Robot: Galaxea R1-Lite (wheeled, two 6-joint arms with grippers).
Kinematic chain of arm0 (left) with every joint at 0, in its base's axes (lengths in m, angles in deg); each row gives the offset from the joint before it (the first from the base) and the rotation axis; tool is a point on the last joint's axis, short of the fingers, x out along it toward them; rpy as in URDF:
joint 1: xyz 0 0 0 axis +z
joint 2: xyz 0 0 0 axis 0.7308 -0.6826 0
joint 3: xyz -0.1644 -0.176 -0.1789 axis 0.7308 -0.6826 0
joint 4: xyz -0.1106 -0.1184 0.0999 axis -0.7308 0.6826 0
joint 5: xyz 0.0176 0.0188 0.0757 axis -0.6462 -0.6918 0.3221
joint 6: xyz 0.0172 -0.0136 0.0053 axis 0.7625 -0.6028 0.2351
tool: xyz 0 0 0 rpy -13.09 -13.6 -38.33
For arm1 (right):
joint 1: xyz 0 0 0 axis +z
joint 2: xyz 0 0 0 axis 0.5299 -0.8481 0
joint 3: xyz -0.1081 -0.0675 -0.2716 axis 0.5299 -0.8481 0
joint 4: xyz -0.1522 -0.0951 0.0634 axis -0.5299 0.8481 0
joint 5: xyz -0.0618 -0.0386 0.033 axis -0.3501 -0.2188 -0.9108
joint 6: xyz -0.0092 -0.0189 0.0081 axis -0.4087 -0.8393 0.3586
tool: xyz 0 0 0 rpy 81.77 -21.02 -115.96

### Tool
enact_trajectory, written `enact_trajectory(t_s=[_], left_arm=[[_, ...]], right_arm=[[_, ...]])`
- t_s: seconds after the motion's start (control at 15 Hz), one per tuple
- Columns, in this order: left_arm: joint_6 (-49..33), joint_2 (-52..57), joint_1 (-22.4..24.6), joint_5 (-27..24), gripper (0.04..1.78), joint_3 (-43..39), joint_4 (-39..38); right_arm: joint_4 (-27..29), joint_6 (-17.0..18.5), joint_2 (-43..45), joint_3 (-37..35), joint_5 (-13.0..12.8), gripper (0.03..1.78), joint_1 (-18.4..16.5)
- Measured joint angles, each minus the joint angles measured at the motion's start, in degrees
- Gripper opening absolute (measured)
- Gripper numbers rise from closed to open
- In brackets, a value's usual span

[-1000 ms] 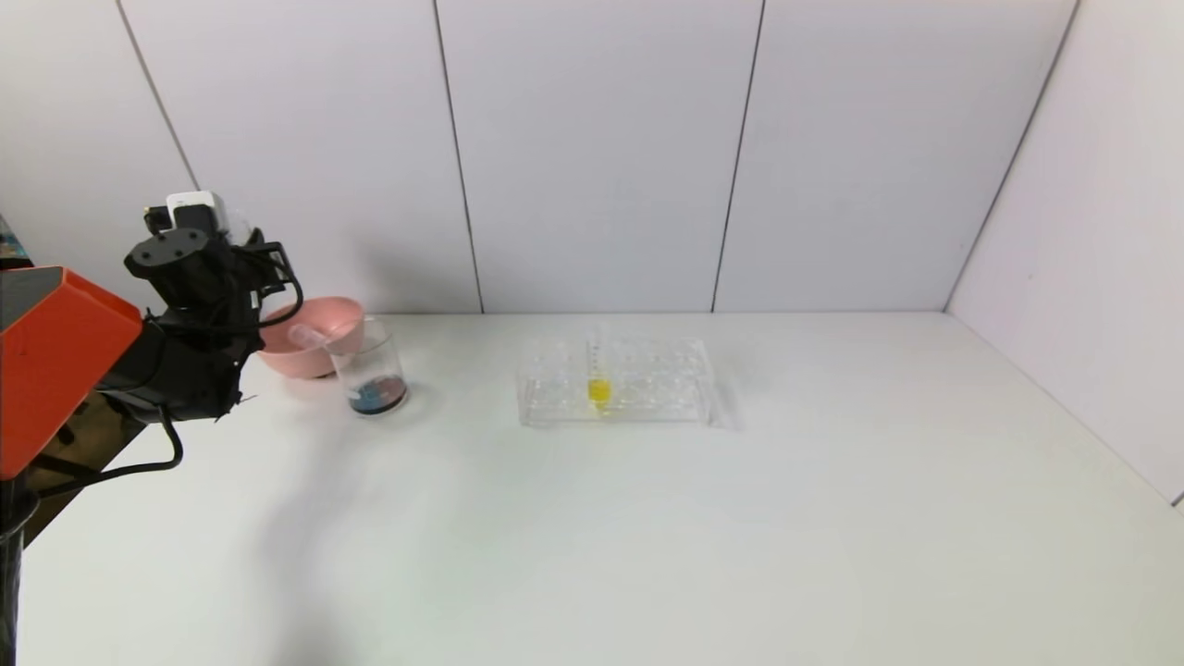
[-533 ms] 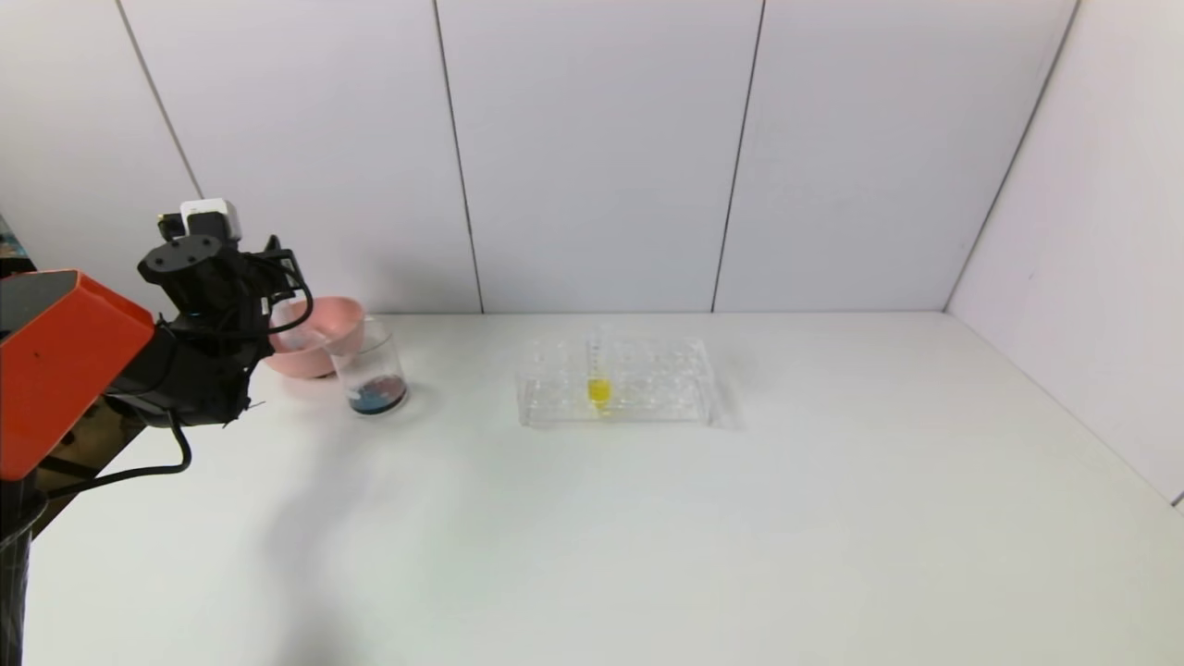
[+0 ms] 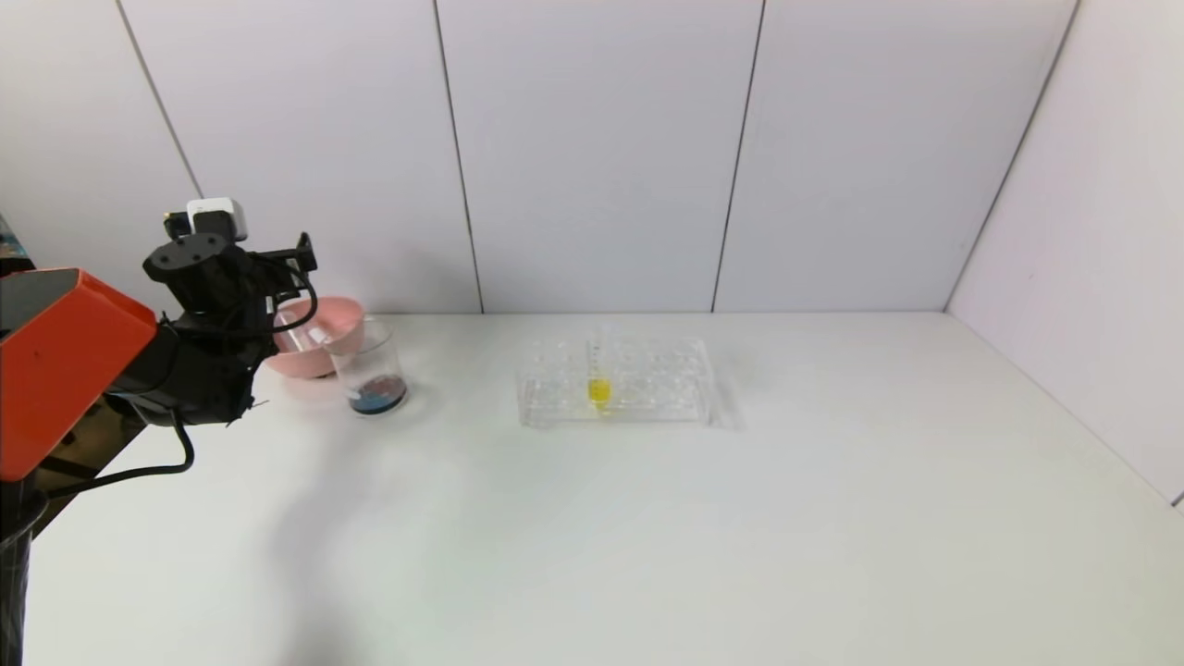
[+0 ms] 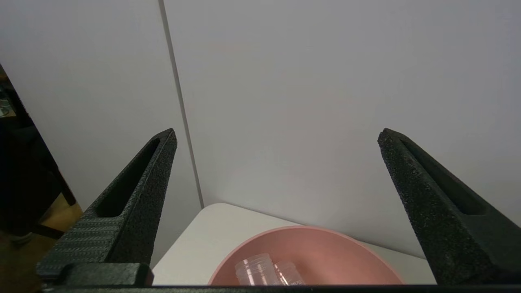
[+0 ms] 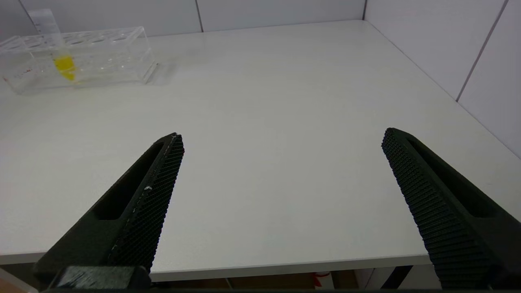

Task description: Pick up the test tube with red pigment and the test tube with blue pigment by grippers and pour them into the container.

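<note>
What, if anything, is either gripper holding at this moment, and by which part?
Nothing is held. The left gripper hangs open above the pink bowl, where two clear empty tubes lie. The right gripper is open over bare table.

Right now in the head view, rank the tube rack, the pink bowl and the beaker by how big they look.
1. Clear tube rack, widest by far.
2. Pink bowl, partly hidden behind the left gripper and the beaker.
3. Beaker, narrowest, though about as tall as the bowl looks.

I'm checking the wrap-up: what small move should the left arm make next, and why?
Probably draw the left pincer back from the pink bowl: it is open and empty, clear tubes lie in the bowl, and the beaker holds dark liquid.
</note>
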State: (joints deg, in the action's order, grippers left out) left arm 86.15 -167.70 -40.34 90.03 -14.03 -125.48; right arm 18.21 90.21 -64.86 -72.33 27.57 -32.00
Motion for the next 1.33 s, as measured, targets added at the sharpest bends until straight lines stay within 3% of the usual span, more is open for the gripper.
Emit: enact_trajectory(t_s=[0.27, 0.6, 1.0, 1.33], left_arm=[[-0.79, 4.12, -0.3, -2.84, 1.77, -0.13, 12.52], [-1.04, 14.31, -0.72, -13.62, 1.76, -4.57, 29.94], [-0.82, 31.9, -1.01, -22.24, 1.76, -20.15, 30.82], [-0.13, 47.95, -1.16, -23.91, 1.76, -31.07, 31.23]], right_arm=[[0.0, 0.0, 0.0, 0.0, 0.0, 1.77, 0.0], [0.0, 0.0, 0.0, 0.0, 0.0, 1.77, 0.0], [0.0, 0.0, 0.0, 0.0, 0.0, 1.77, 0.0], [-0.02, 0.0, 0.0, 0.0, 0.0, 1.77, 0.0]])
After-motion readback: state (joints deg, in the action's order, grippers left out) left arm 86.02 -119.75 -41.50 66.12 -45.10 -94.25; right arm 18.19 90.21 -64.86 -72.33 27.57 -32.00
